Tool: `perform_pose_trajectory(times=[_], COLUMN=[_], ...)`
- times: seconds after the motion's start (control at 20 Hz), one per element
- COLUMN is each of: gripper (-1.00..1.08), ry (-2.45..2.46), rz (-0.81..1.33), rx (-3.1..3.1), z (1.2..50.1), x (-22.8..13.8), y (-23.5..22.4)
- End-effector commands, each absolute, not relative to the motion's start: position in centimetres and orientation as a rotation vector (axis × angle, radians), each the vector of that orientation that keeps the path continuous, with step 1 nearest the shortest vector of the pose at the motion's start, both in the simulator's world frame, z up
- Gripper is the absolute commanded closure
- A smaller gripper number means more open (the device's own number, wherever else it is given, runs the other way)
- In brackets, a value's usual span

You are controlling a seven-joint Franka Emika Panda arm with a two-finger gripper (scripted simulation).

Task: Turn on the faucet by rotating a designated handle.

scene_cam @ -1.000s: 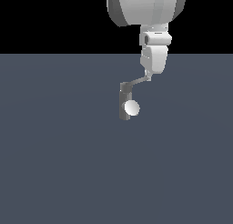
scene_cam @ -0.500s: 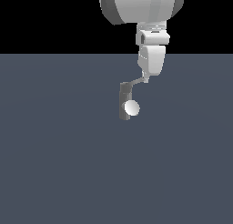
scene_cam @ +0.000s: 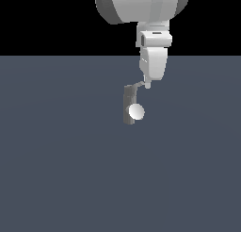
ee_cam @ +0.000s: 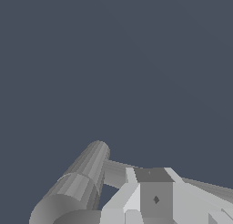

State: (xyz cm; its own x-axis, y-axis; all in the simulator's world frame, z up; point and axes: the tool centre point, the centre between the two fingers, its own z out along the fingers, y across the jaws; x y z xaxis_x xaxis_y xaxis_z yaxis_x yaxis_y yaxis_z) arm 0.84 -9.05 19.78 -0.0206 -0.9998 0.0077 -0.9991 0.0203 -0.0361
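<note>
The faucet [scene_cam: 128,100] is a small dark-grey upright post with a white ball [scene_cam: 136,112] on its front. Its handle [scene_cam: 136,85], a thin grey lever, sticks out from the post's top toward the exterior view's right. My gripper [scene_cam: 147,84] hangs from the white arm right at the lever's free end. Its fingertips look pressed together and touch the lever. In the wrist view the post [ee_cam: 78,186] and the handle [ee_cam: 117,171] lie just past my fingers [ee_cam: 154,196], which appear shut with nothing between them.
A flat dark blue-grey floor [scene_cam: 61,169] surrounds the faucet on all sides. The bulky white arm body [scene_cam: 141,4] looms above and behind the post.
My gripper has shifted slightly toward the exterior view's left and a little lower. The lever's free end has swung with it and now looks shorter.
</note>
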Motion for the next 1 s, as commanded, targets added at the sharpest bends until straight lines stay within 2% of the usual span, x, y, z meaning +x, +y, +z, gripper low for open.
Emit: perform_pose_trajectory(times=[0.0,0.55,0.6,0.65,0.95], gripper=[1.08,1.08,1.08,1.08,1.08], ry=[2.229,2.233,2.233,2.273,2.260], rz=[-0.039,0.000,0.000,-0.047,-0.032], rx=[-2.191,-2.210,-2.210,-2.146,-2.167], z=[19.5,18.2,18.2,19.7,19.2], x=[0.6,-1.0,-1.0,-0.2,1.2], y=[-7.9,-0.9,-0.9,-4.3,-1.5])
